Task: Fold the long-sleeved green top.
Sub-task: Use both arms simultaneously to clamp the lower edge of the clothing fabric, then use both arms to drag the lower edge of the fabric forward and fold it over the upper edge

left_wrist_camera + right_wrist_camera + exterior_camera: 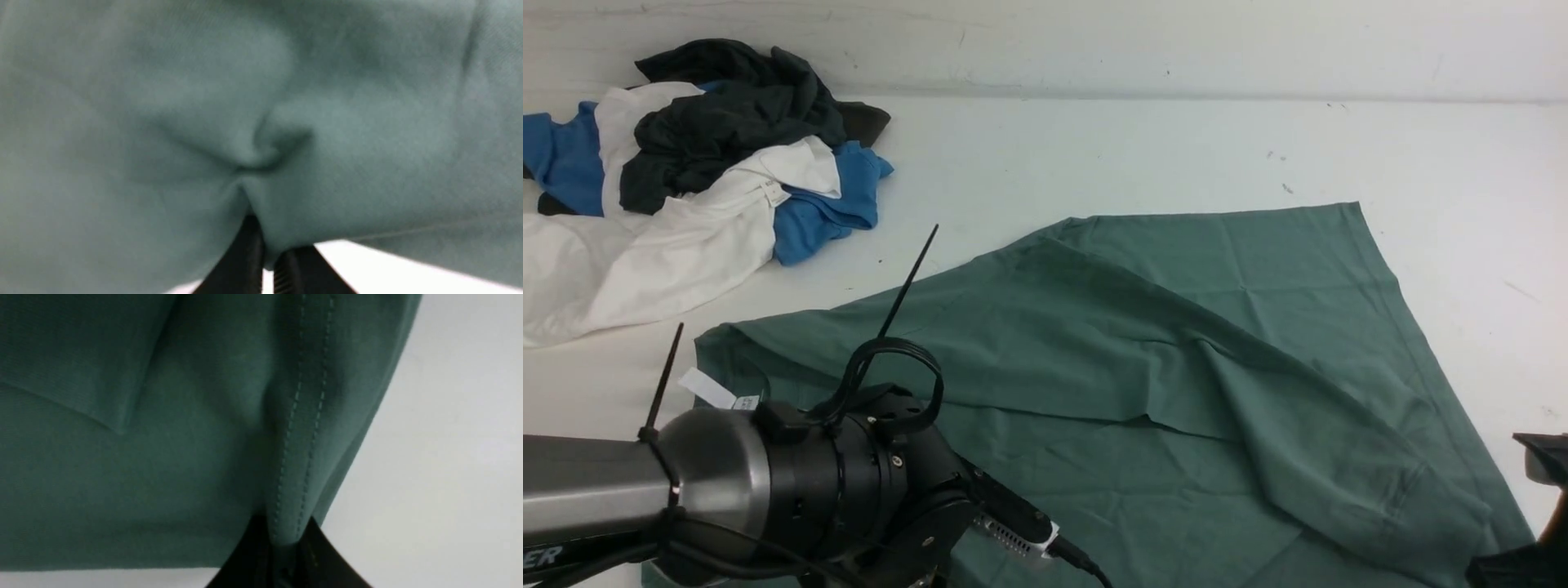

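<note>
Green top lies spread on the white table, mostly flat, with the near edge toward me. One sleeve is flopped diagonally across the body. A white tag pokes out at the left end, just behind my left arm. The pile of other clothes is far left, well apart, not involved.

My left gripper: jaws closed on a pinch of green cloth, which puckers into a small knot right above the tips. My right gripper: jaws narrow, clamped on the double-stitched hem at the cloth's edge, bare table beside it.

Why two holds: I judge that one grip at the tag end and one at the hem end let me lift the near side as a straight line and carry it over for a lengthwise fold. The hem is the firmer hold. The left pinch may be shoulder or collar area, but the wrist view is too close and blurred to say.

Risk: the loose sleeve on top could drag or bunch once the edge comes up.
</note>
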Controlling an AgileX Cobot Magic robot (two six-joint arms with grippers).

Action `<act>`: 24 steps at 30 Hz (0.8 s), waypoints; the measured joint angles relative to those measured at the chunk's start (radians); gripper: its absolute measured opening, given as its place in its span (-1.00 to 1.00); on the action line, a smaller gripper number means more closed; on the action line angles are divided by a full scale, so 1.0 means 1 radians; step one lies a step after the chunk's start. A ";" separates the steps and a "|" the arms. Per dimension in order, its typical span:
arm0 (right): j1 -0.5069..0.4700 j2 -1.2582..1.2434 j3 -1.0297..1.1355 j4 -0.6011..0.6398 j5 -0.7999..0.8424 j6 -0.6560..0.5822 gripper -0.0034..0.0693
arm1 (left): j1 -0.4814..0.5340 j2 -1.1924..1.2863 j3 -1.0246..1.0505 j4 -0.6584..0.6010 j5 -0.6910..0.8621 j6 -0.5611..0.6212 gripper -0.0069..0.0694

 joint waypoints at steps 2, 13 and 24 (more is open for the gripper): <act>0.000 -0.063 0.001 -0.005 0.026 0.000 -0.80 | 0.000 -0.034 0.007 -0.031 0.022 -0.001 -0.79; 0.000 -0.378 0.050 -0.014 0.117 0.029 -0.80 | 0.017 -0.367 0.008 -0.084 0.186 0.001 -0.79; 0.000 -0.363 -0.216 0.012 0.139 0.055 -0.80 | 0.299 -0.415 -0.025 -0.240 0.107 0.139 -0.79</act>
